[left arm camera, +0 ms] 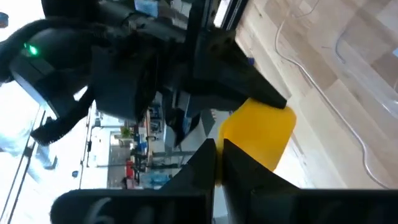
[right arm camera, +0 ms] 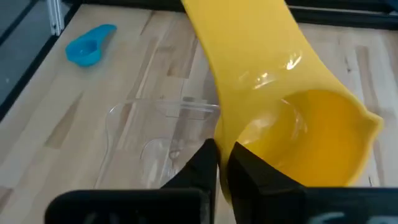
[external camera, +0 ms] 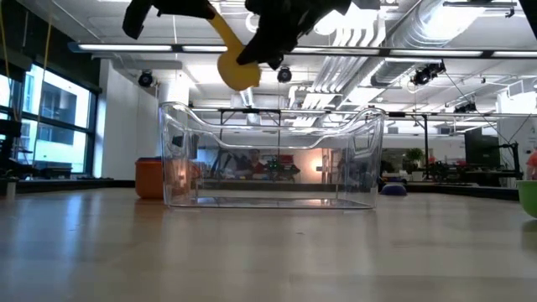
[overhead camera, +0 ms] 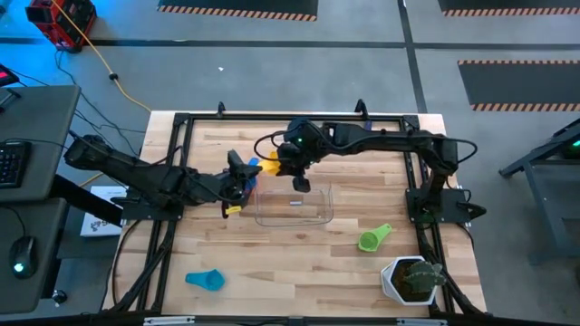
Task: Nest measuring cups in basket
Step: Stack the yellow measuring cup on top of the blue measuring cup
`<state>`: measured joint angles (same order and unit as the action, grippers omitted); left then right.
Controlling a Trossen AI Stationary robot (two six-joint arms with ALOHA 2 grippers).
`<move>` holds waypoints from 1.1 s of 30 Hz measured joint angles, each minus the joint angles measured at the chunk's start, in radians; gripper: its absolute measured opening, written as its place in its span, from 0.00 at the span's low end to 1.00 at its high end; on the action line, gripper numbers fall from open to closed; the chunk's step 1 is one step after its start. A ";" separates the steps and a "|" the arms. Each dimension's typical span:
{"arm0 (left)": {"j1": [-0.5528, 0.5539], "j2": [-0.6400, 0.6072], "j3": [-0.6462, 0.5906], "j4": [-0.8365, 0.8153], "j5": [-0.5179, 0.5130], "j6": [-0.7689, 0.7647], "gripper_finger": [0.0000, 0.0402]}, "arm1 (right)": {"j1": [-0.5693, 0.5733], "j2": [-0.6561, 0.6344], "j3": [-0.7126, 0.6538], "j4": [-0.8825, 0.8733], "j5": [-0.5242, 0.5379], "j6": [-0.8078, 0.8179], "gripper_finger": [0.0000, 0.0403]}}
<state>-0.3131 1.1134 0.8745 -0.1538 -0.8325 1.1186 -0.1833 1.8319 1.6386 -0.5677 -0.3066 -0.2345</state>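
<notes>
Early going, by my read: basket (overhead camera: pixel 294 206) mid-bench looks empty. Light blue cup (overhead camera: pixel 205 280) and green cup (overhead camera: pixel 373 238) lie loose on the bench (overhead camera: pixel 299 281), an orange one (external camera: pixel 149 178) sits behind the basket; the rest I can't place.

Yellow cup (external camera: pixel 236 63) hangs above the basket's rim. Right claw (right arm camera: pixel 222 163) is clenched on its bowl edge; left claw (left arm camera: pixel 219 160) looks clenched on its handle.

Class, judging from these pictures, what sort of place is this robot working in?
Probably a robotics lab or workshop: hazard-striped floor mats beyond the wooden table, exposed ceiling ducts, and a desk with a keyboard alongside.
</notes>
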 joint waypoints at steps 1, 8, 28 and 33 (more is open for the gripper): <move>0.000 0.001 0.000 0.000 -0.028 -0.025 0.02 | -0.006 -0.004 0.000 -0.007 0.000 0.002 0.04; -0.002 -0.009 0.001 -0.083 -0.164 -0.307 0.13 | -0.065 -0.030 -0.004 -0.198 0.032 0.025 0.01; 0.066 -0.177 -0.001 -0.484 -0.030 -1.385 0.43 | -0.103 -0.389 -0.432 -0.055 0.199 0.555 0.00; 0.123 -0.236 0.000 -0.485 -0.042 -1.368 0.47 | -0.032 -0.443 -0.529 0.276 0.275 0.961 0.00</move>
<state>-0.1900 0.8770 0.8749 -0.6384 -0.8748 -0.2491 -0.2148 1.3888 1.1101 -0.2916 -0.0313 0.7266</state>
